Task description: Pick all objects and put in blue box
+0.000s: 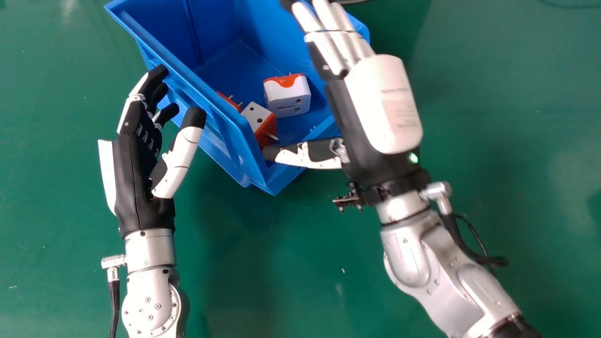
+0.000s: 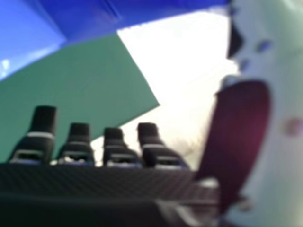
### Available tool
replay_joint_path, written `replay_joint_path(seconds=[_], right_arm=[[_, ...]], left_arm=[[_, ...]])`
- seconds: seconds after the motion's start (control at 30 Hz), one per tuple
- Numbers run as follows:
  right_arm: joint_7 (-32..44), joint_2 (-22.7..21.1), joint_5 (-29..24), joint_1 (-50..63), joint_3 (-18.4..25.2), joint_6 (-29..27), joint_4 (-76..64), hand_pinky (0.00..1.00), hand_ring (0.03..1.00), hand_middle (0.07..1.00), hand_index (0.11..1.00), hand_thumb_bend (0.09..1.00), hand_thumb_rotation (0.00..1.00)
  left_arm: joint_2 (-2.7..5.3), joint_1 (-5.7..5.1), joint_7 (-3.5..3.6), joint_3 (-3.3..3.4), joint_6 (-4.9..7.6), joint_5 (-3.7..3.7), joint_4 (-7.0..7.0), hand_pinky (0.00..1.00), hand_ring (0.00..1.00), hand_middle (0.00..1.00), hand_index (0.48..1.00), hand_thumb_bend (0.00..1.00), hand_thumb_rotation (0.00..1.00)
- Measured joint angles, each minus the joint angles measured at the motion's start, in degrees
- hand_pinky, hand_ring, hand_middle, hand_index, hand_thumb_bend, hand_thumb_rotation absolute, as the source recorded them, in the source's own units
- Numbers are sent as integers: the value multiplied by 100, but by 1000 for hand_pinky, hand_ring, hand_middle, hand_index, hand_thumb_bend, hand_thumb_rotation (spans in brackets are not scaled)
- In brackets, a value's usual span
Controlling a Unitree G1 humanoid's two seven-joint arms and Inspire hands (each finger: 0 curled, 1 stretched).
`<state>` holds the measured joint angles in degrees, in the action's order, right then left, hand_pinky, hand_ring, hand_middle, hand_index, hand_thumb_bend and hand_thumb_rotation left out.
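Right of the frame's centre, the right hand (image 1: pixel 385 103) spreads wide, thumb over the box's rim. At left, the left hand (image 1: pixel 136 178) is loosely open beside the blue box (image 1: pixel 206 89), upper centre, with plug adapters (image 1: pixel 286 96) inside.

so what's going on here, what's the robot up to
The robot is putting things in a blue box. White-and-orange plug adapters already lie inside. Its right hand is open over the box's right side, holding nothing. Its left hand, also empty, is at the outside of the left wall.
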<state>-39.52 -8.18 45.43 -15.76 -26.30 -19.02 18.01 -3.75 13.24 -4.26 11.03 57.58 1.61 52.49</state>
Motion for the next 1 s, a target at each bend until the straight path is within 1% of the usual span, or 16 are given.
replay_joint_path(seconds=[0.13, 0.23, 0.27, 0.33, 0.37, 0.4, 0.43, 0.5, 0.6, 0.67, 0.7, 0.73, 0.83, 0.87, 0.93, 1.0], right_arm=[[-702, 133, -31, 227, 90, -452, 154, 812, 922, 924, 899, 748, 299], [-1063, 236, -95, 293, 199, -777, 367, 801, 908, 910, 895, 736, 335], [-1199, 273, -150, 298, 240, -894, 457, 801, 908, 910, 895, 736, 335], [-1505, 366, -231, 296, 361, -1129, 637, 803, 905, 909, 898, 729, 364], [-1649, 405, -268, 296, 419, -1222, 704, 808, 903, 908, 904, 721, 401], [-1778, 451, -308, 293, 492, -1350, 784, 808, 903, 908, 904, 721, 401], [-1862, 511, -410, 290, 563, -1488, 871, 813, 902, 912, 912, 717, 444], [-1948, 635, -575, 289, 676, -1675, 1017, 813, 902, 912, 912, 717, 444], [-1992, 775, -762, 291, 795, -1909, 1193, 849, 929, 945, 937, 698, 598], [-1994, 862, -874, 296, 857, -2082, 1274, 849, 929, 945, 937, 698, 598], [-1993, 899, -921, 301, 879, -2132, 1303, 862, 937, 954, 943, 692, 644], [-1986, 916, -933, 310, 898, -2163, 1313, 862, 937, 954, 943, 692, 644], [-1922, 981, -990, 354, 1009, -2165, 1321, 901, 957, 973, 960, 685, 794], [-1899, 986, -1006, 371, 1031, -2160, 1320, 901, 957, 973, 960, 685, 794], [-1715, 989, -1100, 461, 1105, -2091, 1281, 914, 964, 981, 971, 692, 866], [-1462, 980, -1207, 583, 1172, -1931, 1203, 921, 969, 985, 977, 700, 893]], left_arm=[[0, -17, 0, -1, 0, -1, -8, 818, 885, 890, 809, 804, 555], [-3, -18, -3, -1, -1, -14, -8, 818, 885, 890, 809, 803, 555], [-4, -19, -7, 0, -1, -33, -8, 818, 885, 890, 809, 803, 555], [-9, -19, -39, 3, -2, -62, -8, 823, 888, 891, 809, 808, 557], [-13, -19, -66, 5, -1, -73, -8, 825, 890, 891, 809, 809, 561], [-18, -19, -79, 12, 0, -79, -8, 825, 890, 891, 809, 809, 561], [-26, -20, -84, 16, 1, -90, -8, 827, 892, 891, 810, 805, 563], [-39, -21, -86, 20, 13, -104, -7, 827, 892, 891, 810, 805, 563], [-39, -25, -86, 37, 31, -103, -7, 829, 896, 891, 812, 795, 564], [-28, -28, -67, 41, 38, -94, -7, 829, 896, 891, 812, 795, 564], [-17, -30, -61, 41, 41, -86, -8, 832, 899, 892, 813, 796, 563], [-8, -33, -56, 40, 44, -71, -8, 832, 899, 892, 813, 796, 563], [2, -65, -36, 37, 45, -51, -25, 841, 910, 899, 818, 813, 571], [4, -68, -27, 37, 45, -49, -29, 841, 910, 899, 818, 813, 571], [9, -81, 0, 39, 45, -43, -63, 845, 914, 901, 819, 824, 577], [24, -101, 38, 34, 45, -43, -118, 848, 916, 902, 820, 828, 581]])
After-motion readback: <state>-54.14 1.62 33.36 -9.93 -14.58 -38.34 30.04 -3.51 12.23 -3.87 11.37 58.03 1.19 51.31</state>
